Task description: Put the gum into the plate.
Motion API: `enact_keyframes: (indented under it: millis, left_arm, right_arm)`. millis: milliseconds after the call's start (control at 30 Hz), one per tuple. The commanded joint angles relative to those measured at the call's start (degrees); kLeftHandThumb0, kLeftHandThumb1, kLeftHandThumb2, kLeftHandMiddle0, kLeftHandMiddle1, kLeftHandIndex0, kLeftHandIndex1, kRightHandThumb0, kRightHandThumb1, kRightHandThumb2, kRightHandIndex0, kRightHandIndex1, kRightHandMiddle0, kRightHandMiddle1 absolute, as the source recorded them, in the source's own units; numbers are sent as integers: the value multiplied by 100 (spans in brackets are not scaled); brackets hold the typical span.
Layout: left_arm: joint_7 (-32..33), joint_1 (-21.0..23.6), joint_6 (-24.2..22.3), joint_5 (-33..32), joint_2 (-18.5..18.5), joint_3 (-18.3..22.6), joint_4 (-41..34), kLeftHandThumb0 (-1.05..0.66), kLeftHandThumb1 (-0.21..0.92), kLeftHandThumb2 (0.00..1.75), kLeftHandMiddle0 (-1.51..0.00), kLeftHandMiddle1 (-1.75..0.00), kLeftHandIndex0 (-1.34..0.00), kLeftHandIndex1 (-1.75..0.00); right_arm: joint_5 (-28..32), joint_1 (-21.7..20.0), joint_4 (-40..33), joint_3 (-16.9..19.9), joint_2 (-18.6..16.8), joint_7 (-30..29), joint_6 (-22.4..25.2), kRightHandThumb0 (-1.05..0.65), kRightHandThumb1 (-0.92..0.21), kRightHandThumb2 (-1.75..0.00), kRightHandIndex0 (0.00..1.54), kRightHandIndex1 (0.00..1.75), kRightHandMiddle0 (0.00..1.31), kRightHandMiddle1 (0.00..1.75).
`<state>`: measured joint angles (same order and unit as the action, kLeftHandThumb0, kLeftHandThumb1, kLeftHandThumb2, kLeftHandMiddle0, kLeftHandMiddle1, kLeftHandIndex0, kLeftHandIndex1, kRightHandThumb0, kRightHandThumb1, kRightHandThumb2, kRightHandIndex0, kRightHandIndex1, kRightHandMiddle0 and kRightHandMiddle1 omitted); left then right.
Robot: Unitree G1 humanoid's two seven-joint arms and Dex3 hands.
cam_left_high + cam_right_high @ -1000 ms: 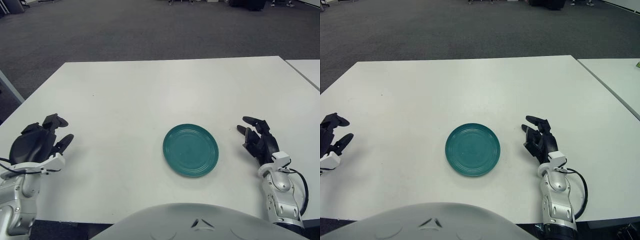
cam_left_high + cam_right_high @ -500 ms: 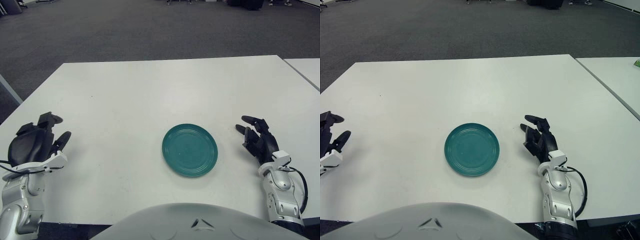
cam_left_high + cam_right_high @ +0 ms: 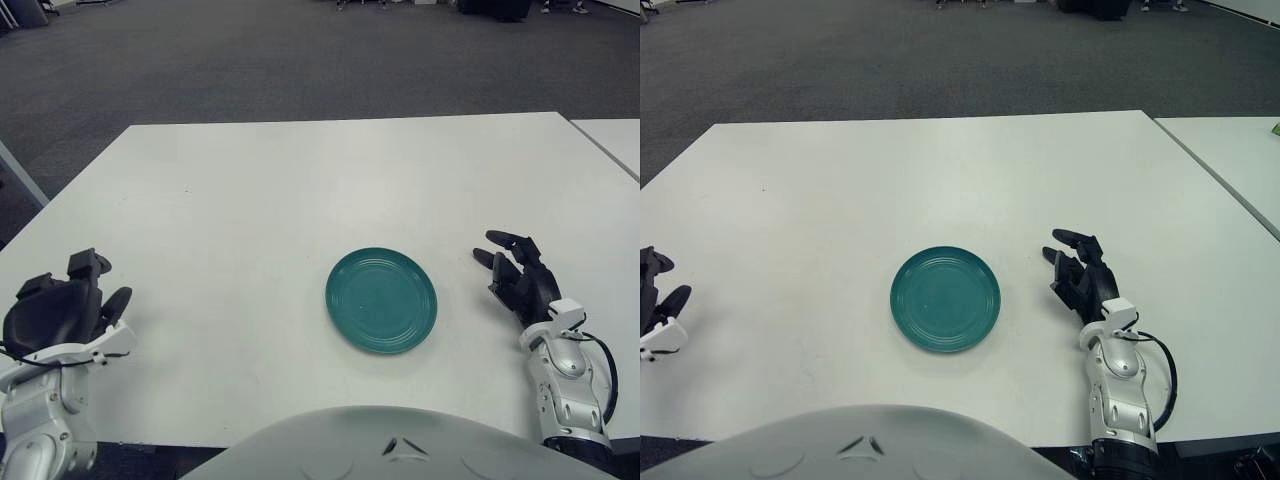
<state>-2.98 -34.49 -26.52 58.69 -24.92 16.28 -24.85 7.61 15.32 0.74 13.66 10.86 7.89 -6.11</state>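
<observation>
Your teal plate (image 3: 381, 299) sits empty on the white tabletop (image 3: 300, 180), between your two hands and just inward of the right one, and no gum shows anywhere in either view, so the thing the task names cannot be located from here. Your right hand (image 3: 517, 276) rests at the near right of the tabletop, palm turned toward the plate, its dark fingers (image 3: 501, 240) loosely spread and holding nothing. Your left hand (image 3: 58, 308) is at the near left corner, well apart from the plate, knuckles up with its fingers relaxed and likewise empty. Your left hand is drawing back toward the near edge while the right stays nearly still, which would leave the middle of the tabletop free for the work. By that reading the job has not begun: nothing lies in the plate and neither hand carries anything. The plate's spot, just beside your right hand, suggests that hand has the shorter path once the gum turns up. The tabletop is smooth, matte white and otherwise bare; a second white table (image 3: 612, 136) stands beyond your right hand across a narrow gap. Behind it stretches dark grey carpet (image 3: 300, 60).
</observation>
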Motion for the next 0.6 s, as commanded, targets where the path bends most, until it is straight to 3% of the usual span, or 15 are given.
enact_keyframes:
  millis: [0,100,367,567]
  left_arm:
    - [237,77,54,-13,8,-75,526,-84,92,78,-53,-110,-24,-138]
    - [456,139,162,-101,-20,-92,912,-84,92,78,-56,-116,-26,-142]
    - [659,-16,207,-59,-44,-121,1060,-82,92,77,-64,-127,-30,-147]
    - [577,-81,285,-218,-78,-205,1290,-80,92,78,-70,-159,-32,-156]
  right_arm:
    - [14,78,182,9,49,21,374,-88,-92,-84,30,48,1,111]
    - [33,58,171,27,70,37,446,-88,-92,-84,31,49,1,111]
    - [42,-64,386,118,140,26,501,-88,-92,-85,33,50,6,113]
    - [26,-126,510,150,137,-5,425,-87,-92,-85,33,51,9,113]
